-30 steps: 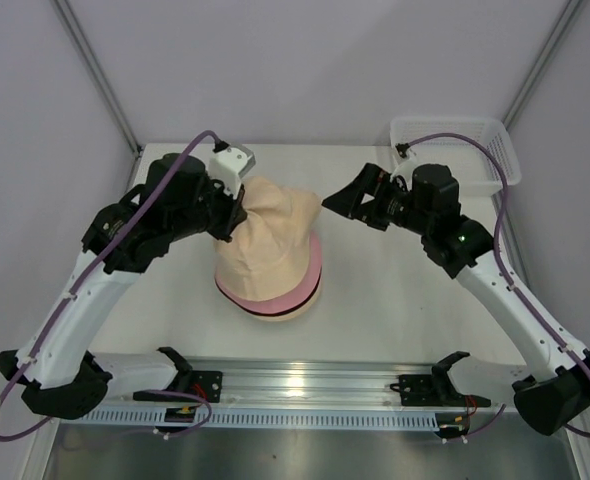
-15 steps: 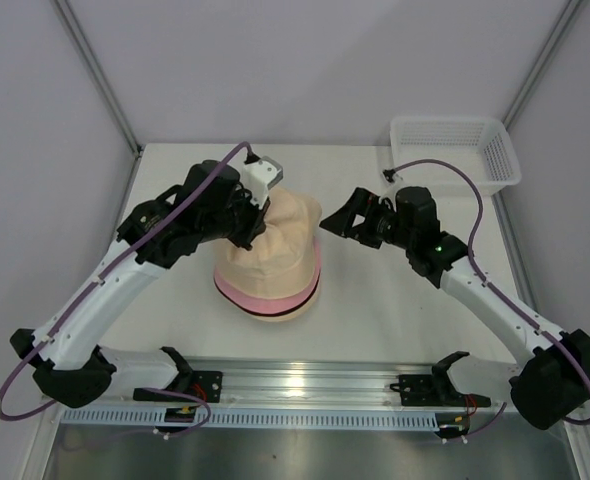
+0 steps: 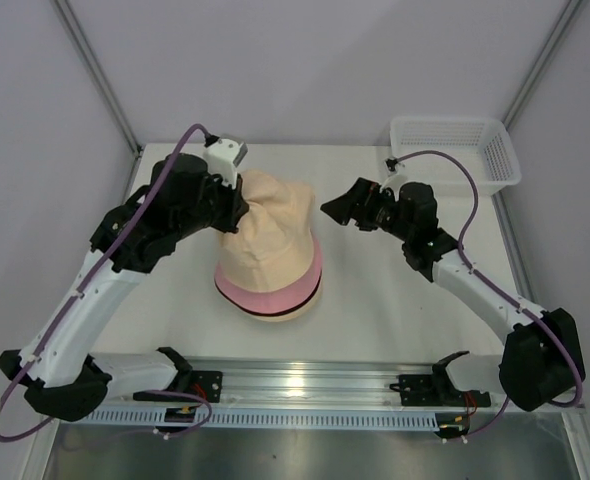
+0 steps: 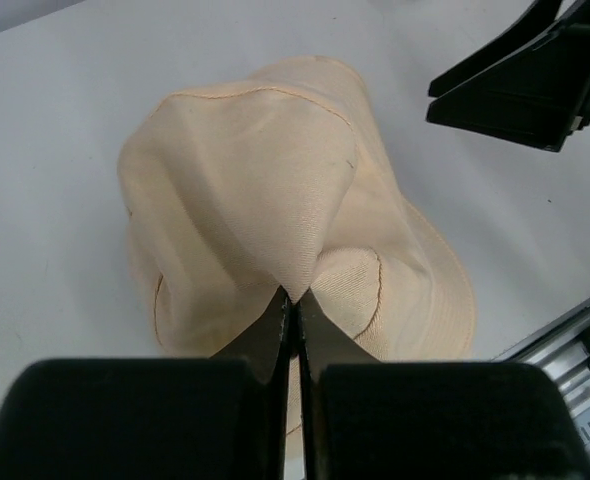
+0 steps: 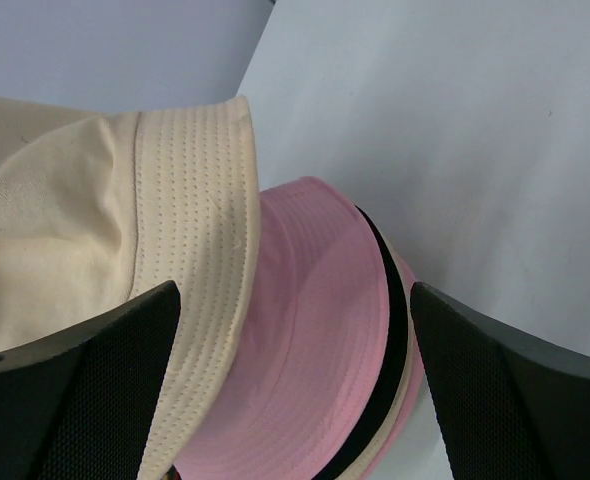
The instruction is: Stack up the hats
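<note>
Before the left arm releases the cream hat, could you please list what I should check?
1. Grip: left fingers shut on the cream hat crown: ok.
2. Placement: cream hat sits over the pink hat, pink brim showing below: ok.
3. Crown lying flat: not ok, pinched into a peak.
4. Opening: right fingers spread open: ok.
5. Right fingers clear of the stack: ok.

My left arm [image 3: 80, 295] arched up from 7 o'clock, left claw [image 3: 239, 208] aimed toward 2 o'clock, fingers pinched together on a fold of the cream hat [image 4: 245, 180], right arm [image 3: 475, 290] stretched from 5 o'clock, right claw [image 3: 337, 207] facing 9 o'clock, fingers spread wide.
</note>
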`<act>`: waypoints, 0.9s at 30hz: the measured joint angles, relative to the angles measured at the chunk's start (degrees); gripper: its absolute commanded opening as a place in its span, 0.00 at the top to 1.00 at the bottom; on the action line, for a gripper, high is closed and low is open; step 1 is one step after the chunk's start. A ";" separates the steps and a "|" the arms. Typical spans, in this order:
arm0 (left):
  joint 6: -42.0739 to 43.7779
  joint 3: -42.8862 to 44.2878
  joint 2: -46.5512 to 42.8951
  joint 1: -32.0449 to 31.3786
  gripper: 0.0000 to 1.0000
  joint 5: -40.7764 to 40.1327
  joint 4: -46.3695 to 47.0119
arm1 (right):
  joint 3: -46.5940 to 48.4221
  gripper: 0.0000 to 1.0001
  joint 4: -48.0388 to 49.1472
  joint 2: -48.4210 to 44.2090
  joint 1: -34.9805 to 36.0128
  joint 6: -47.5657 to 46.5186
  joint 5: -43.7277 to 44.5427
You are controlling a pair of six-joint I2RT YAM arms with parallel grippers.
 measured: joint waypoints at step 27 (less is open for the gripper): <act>0.87 -6.78 3.06 0.00 0.88 8.00 2.69 | -5.09 0.03 36.44 19.67 -1.27 13.31 -13.09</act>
